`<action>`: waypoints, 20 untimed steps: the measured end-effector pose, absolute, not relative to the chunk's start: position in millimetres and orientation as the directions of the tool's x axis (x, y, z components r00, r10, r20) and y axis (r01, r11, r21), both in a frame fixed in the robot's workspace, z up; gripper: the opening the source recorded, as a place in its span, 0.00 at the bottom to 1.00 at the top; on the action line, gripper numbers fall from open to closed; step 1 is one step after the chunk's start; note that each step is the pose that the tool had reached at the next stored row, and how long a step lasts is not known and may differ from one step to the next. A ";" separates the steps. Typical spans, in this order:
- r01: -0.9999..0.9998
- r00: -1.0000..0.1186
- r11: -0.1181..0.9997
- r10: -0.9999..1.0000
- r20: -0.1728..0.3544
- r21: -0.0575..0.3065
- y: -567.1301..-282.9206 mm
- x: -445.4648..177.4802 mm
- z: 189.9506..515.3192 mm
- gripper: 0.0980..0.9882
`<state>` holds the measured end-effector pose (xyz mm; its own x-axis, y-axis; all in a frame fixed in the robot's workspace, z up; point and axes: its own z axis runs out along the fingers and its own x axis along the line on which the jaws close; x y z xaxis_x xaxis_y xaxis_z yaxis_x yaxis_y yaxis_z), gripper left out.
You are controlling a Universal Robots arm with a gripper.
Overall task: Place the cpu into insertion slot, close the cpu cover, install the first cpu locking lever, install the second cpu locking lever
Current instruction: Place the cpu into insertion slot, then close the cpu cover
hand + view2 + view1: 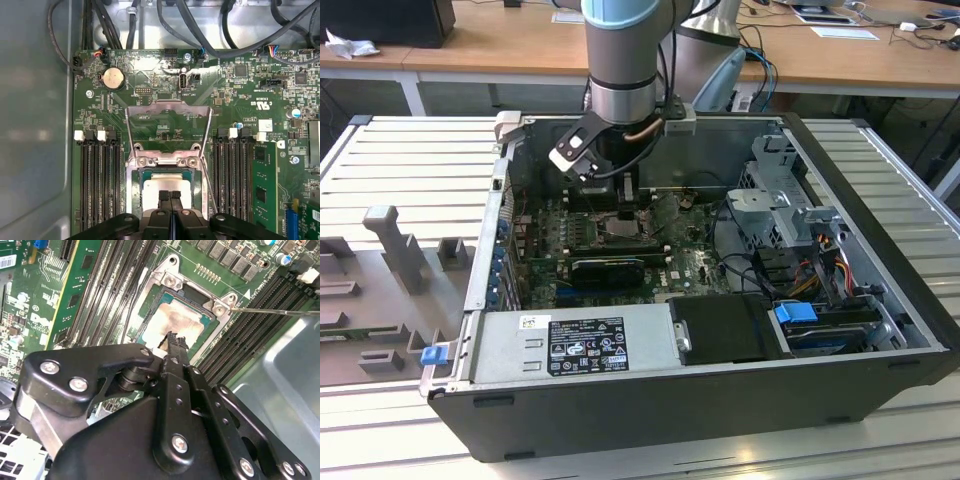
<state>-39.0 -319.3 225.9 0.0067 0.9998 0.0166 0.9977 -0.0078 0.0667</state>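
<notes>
The cpu [167,186], a pale smeared square, lies flat in the insertion slot [136,192], whose grey metal rim frames it on the green board. It shows from the other side in the second wrist view as the cpu [175,320]. The cpu cover [167,106] stands swung open behind the socket's hinge, with the board visible through its cut-out. My gripper [170,196] is shut with nothing between its fingers, its tips at or just above the chip's face; it also appears as the gripper [173,340] and the gripper [626,205]. A thin locking lever [280,312] juts out beside the socket.
Black memory slots [97,185] flank the socket on both sides. A green card [264,185] stands in one slot. Black cables [210,35] loop over the board's far edge. The case's wall [35,125] rises close by. The power supply [570,345] and drive cage [790,215] crowd the case.
</notes>
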 end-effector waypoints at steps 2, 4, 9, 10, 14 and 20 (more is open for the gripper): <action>0.998 0.007 -0.008 1.000 0.017 0.067 -319.3 -39.0 227.7 0.01; 0.998 0.007 -0.008 1.000 0.017 0.067 -319.3 -39.0 227.7 0.01; 0.998 0.007 -0.008 1.000 0.018 0.059 -322.2 -31.4 227.8 0.01; 0.998 0.007 -0.008 1.000 0.019 0.058 -322.2 -31.2 227.8 0.01; 0.998 0.007 -0.008 1.000 0.019 0.058 -322.3 -31.2 227.9 0.01; 0.998 0.007 -0.008 1.000 0.019 0.058 -322.2 -31.2 232.2 0.01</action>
<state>-31.2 -322.2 232.2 0.0069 0.9998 0.0194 0.9983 -0.0080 0.0582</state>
